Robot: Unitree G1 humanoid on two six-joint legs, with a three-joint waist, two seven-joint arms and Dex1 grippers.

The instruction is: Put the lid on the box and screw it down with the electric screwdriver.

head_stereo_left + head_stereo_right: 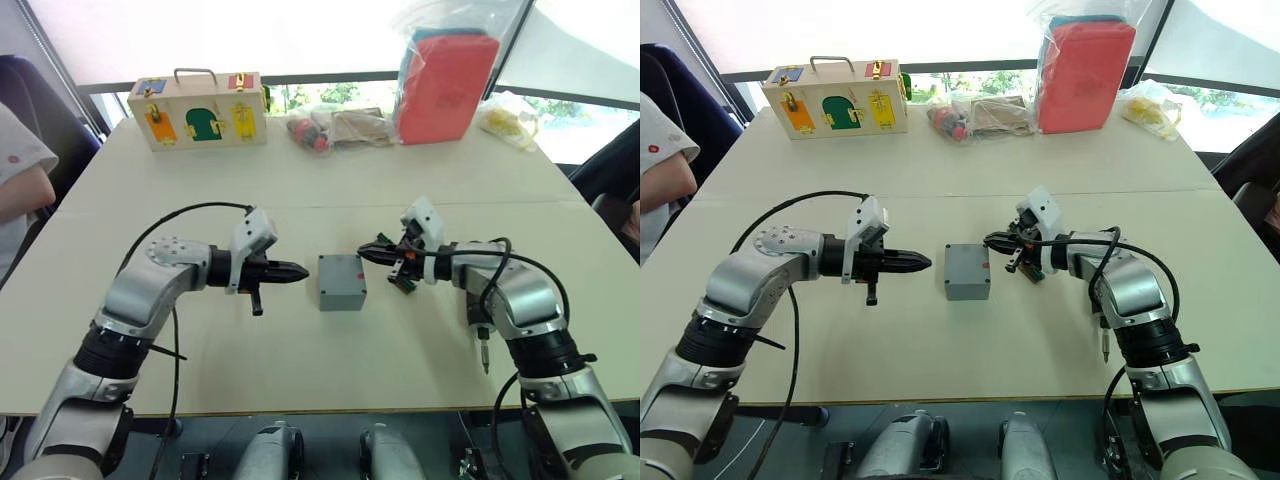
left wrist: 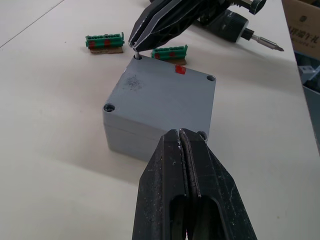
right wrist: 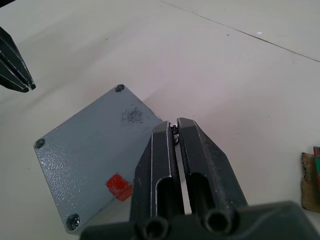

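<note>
The grey lid (image 2: 160,90) sits flat on the grey box (image 2: 130,135) in the middle of the table, with screw holes showing at its corners. My left gripper (image 1: 300,270) is shut and empty, its tips just left of the box at a near corner (image 2: 180,131). From the right, my right gripper (image 1: 365,253) reaches to the far corner, shut on a small screw (image 3: 173,128) held over a corner hole (image 2: 138,56). The black electric screwdriver (image 1: 480,335) lies on the table beside my right forearm, and its metal bit (image 2: 265,42) shows in the left wrist view.
Two green terminal blocks (image 2: 104,42) (image 2: 170,51) lie just to the right of the box. At the table's far edge stand a wooden case with coloured latches (image 1: 200,110), small bags (image 1: 335,127) and a red pouch in a plastic bag (image 1: 445,85). A person's sleeve (image 1: 20,170) shows at the left.
</note>
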